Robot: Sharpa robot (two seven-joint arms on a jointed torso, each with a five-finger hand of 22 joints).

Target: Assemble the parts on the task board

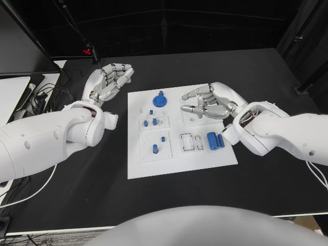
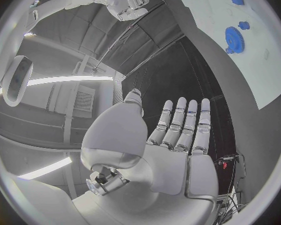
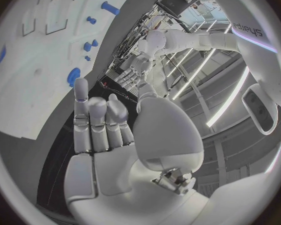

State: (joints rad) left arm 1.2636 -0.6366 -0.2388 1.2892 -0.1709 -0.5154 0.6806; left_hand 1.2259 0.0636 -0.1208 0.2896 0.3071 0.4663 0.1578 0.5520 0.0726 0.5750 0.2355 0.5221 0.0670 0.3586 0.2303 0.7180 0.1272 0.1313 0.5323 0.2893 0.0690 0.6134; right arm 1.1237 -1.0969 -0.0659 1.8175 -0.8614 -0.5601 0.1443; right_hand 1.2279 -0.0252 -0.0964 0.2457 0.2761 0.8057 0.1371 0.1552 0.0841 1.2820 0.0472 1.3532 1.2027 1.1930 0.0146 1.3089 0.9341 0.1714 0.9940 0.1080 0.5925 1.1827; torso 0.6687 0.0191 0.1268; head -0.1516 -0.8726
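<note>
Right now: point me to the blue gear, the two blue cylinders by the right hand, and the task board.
blue gear (image 1: 159,100), head view, on the gear's round face.
blue cylinders (image 1: 212,141), head view, on the body of the larger one.
task board (image 1: 180,166), head view, on a bare white patch near its front edge.

— What do I have on the task board (image 1: 180,165) right now?

— I see a white rectangular plate lying flat in the middle of the black table. A blue gear (image 1: 159,100) sits near its far edge. Below that, I make out small blue pegs (image 1: 150,122) in a pale fixture, and two blue pegs (image 1: 155,149) in the fixture nearer me.

— And on the right side?

— I see two blue cylinders (image 1: 216,140) lying side by side, just beside a pair of rectangular slots (image 1: 191,142).
</note>
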